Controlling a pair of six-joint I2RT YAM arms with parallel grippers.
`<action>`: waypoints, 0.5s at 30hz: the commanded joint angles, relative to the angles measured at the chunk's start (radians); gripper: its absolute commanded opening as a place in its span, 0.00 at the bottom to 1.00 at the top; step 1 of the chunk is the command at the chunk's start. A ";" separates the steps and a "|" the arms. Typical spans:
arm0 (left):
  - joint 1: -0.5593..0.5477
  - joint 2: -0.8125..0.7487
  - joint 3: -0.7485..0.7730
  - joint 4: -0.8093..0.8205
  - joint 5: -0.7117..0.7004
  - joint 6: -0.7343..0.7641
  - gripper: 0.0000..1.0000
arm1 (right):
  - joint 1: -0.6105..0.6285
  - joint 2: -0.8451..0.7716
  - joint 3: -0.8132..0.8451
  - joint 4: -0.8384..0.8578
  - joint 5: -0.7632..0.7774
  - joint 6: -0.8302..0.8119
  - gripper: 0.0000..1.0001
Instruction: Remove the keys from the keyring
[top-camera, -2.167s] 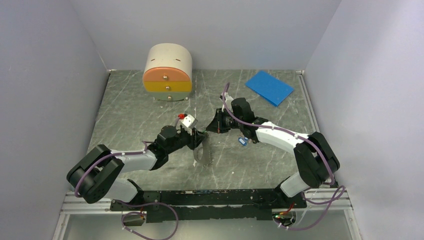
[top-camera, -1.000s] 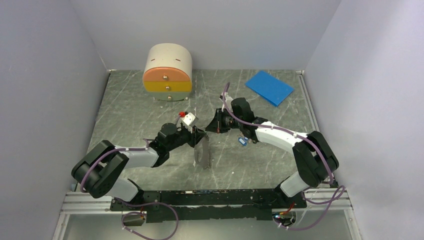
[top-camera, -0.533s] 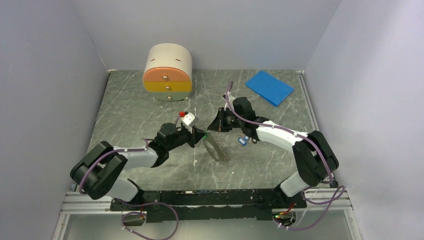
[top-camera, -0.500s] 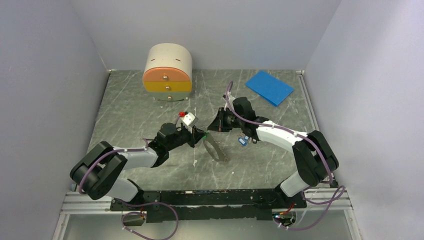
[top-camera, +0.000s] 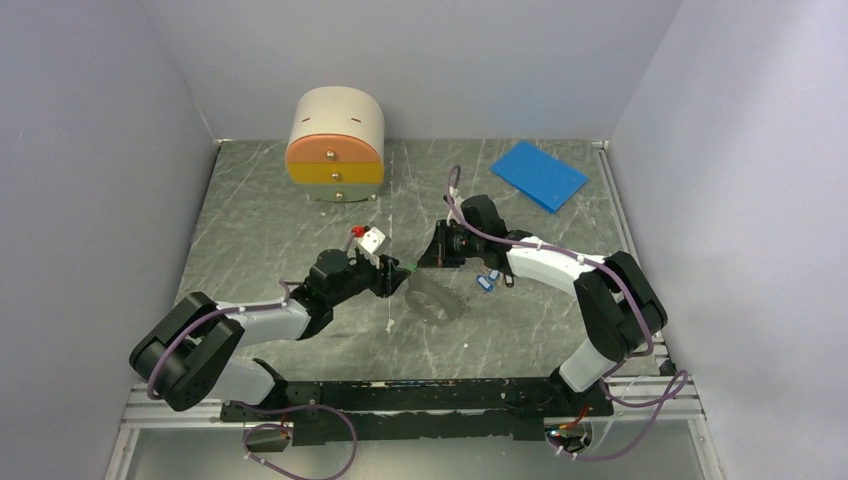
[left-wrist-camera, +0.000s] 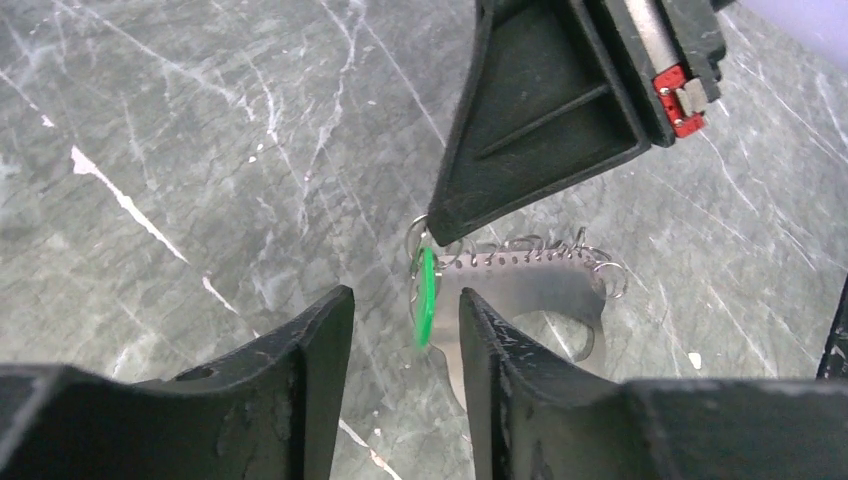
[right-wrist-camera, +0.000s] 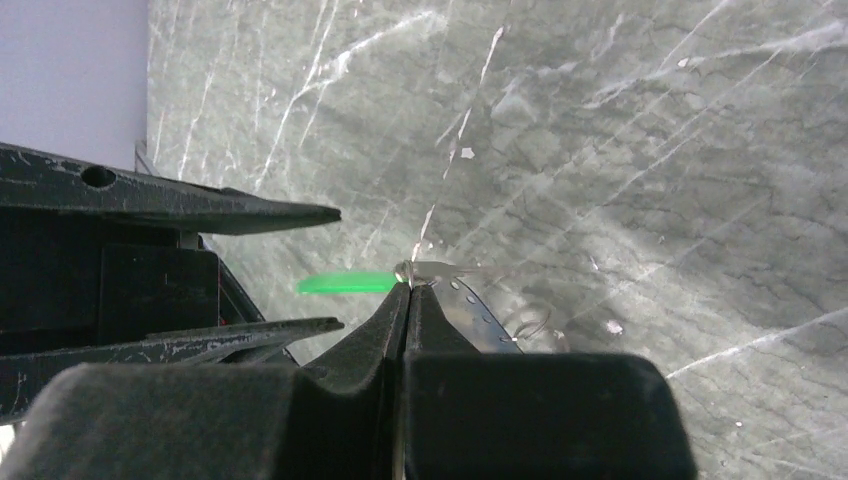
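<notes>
The keys (left-wrist-camera: 426, 292) amount to one green tag, hanging edge-on at the left end of the keyring (left-wrist-camera: 535, 288), a flat grey perforated strip carrying several small rings. Left of the keyring, the left gripper (left-wrist-camera: 405, 305) has its jaws apart, the tag in the gap at their tips. At the keyring's left end, the right gripper (right-wrist-camera: 408, 283) is pinched closed on its top ring. To do this well, I judge the left jaws should close squarely on the tag's flat faces, then pull steadily while the right holds firm. Count: one green key, one keyring, two blue tags (top-camera: 487, 281) right of the keyring.
</notes>
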 joint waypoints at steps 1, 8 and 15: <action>-0.001 -0.035 -0.016 0.028 -0.056 -0.014 0.50 | -0.004 -0.005 0.022 -0.018 0.004 -0.017 0.00; -0.003 -0.070 -0.020 -0.011 0.001 -0.064 0.42 | -0.002 -0.004 0.027 -0.023 0.017 -0.015 0.00; -0.002 -0.020 -0.012 0.050 0.099 -0.144 0.38 | 0.004 0.005 0.036 -0.023 0.020 -0.010 0.00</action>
